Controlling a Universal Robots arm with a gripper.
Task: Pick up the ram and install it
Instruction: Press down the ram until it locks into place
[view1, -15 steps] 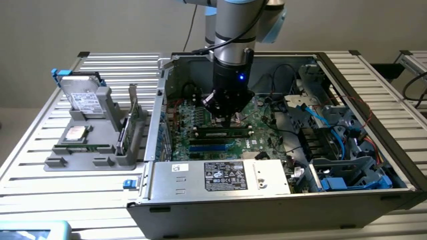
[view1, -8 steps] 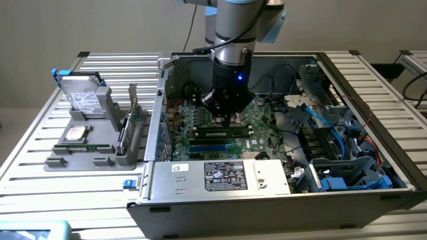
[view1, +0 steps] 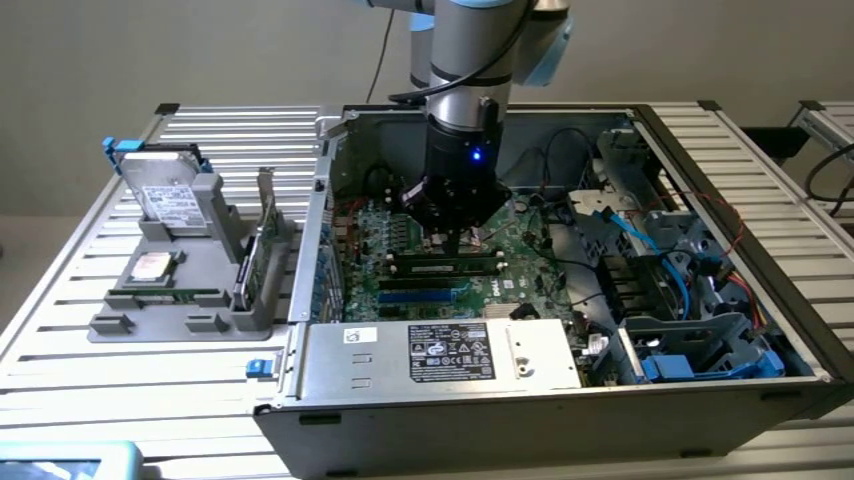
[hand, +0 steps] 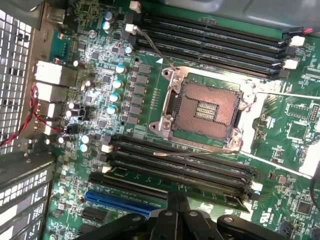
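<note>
One ram (view1: 447, 266) seated in motherboard slot, closed hand (view1: 458, 240) directly above

Lab: slatted aluminium bench (view1: 80, 330), robot arm (view1: 461, 60)

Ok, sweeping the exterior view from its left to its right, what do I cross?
Hard drive upright in the grey holder → upright expansion card → hand over the ram → blue cables → drive cage.

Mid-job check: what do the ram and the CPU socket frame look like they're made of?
Ram: a dark green stick, probably matte fibreglass circuit board; it sits in a motherboard slot under the end effector. CPU socket frame: bright, silvery and reflective, likely bare stamped metal.
</note>
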